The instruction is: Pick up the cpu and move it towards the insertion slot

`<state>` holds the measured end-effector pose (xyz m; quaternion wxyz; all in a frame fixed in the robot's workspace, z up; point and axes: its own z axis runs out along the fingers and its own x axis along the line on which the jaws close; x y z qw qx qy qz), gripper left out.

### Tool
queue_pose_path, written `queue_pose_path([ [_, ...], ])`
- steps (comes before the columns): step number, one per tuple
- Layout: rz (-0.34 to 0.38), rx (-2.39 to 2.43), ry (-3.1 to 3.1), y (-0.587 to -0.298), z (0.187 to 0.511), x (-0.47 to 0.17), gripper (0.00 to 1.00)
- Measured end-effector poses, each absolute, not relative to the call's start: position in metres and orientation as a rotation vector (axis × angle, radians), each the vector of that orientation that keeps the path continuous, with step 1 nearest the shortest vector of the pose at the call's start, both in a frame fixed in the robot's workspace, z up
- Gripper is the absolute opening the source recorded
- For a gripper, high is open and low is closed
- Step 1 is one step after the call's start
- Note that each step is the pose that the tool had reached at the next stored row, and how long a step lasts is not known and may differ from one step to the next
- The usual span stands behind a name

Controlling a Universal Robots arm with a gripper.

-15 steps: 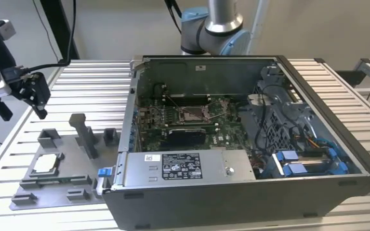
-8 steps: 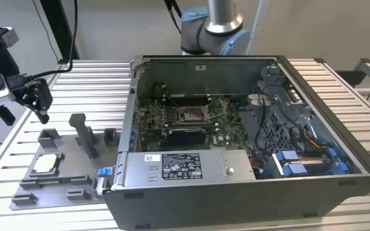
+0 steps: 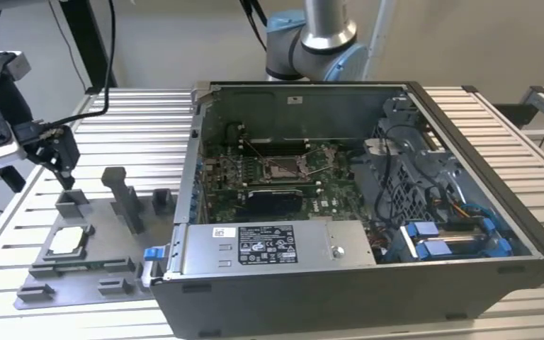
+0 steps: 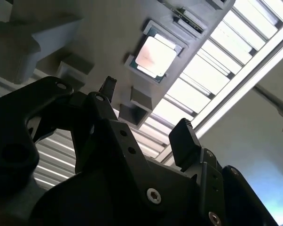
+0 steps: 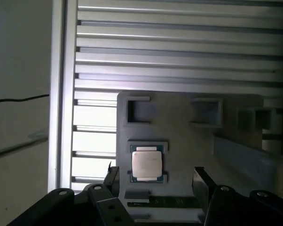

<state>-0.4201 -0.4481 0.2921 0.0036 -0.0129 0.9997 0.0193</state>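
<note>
Over the gray fixture plate [image 3: 93,283] at the exterior view's left, my gripper [image 5: 155,175] hangs with its jaws spread apart and nothing between them. The cpu [image 5: 146,163] lies flat in its shallow square seat on that plate, silvery top up; in both wrist views it sits beyond the gap between my fingertips [image 5: 111,172], and nothing touches it. The insertion slot [image 3: 282,168], a bright metal frame with a dark centre, lies well apart on the board inside the open computer case [image 3: 348,304]. I judge the step in hand to be the approach for the pick. To do it well, I should centre the gap on the chip, keep the wrist square to its edges, come down straight, and close on two opposite sides, clear of the seat's raised lips, so the chip lifts level. As for writing, a white label [image 3: 265,244] on the metal box at the case's near wall bears print and marks too small to make out; the chip's top shows none that I can tell.
</note>
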Motion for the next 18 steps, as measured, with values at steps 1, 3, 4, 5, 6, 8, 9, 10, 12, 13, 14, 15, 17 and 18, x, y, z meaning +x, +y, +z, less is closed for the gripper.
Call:
queue_pose_path([
  [1, 0.06, -0.041, 3.134, -0.448, 0.29, -0.42, 1.0],
  [3, 0.061, -0.041, 3.133, -0.449, 0.287, -0.42, 1.0],
  [4, 0.061, -0.041, 3.133, -0.449, 0.285, -0.42, 1.0],
  [5, 0.061, -0.042, 3.133, -0.45, 0.283, -0.42, 1.0],
  [6, 0.061, -0.043, 3.133, -0.45, 0.281, -0.42, 1.0],
  [8, 0.06, -0.045, 3.134, -0.452, 0.278, -0.42, 1.0],
  [9, 0.06, -0.047, 3.134, -0.453, 0.276, -0.42, 1.0],
  [10, 0.061, -0.049, 3.133, -0.455, 0.274, -0.42, 1.0],
  [12, 0.061, -0.056, 3.133, -0.458, 0.271, -0.42, 1.0],
  [13, 0.061, -0.063, 3.134, -0.459, 0.27, -0.42, 1.0],
  [14, 0.061, -0.071, 3.133, -0.461, 0.268, -0.42, 1.0],
  [15, 0.061, -0.078, 3.133, -0.462, 0.267, -0.42, 1.0],
  [17, 0.061, -0.096, 3.133, -0.462, 0.264, -0.42, 1.0],
  [18, 0.061, -0.101, 3.133, -0.462, 0.262, -0.42, 1.0],
])
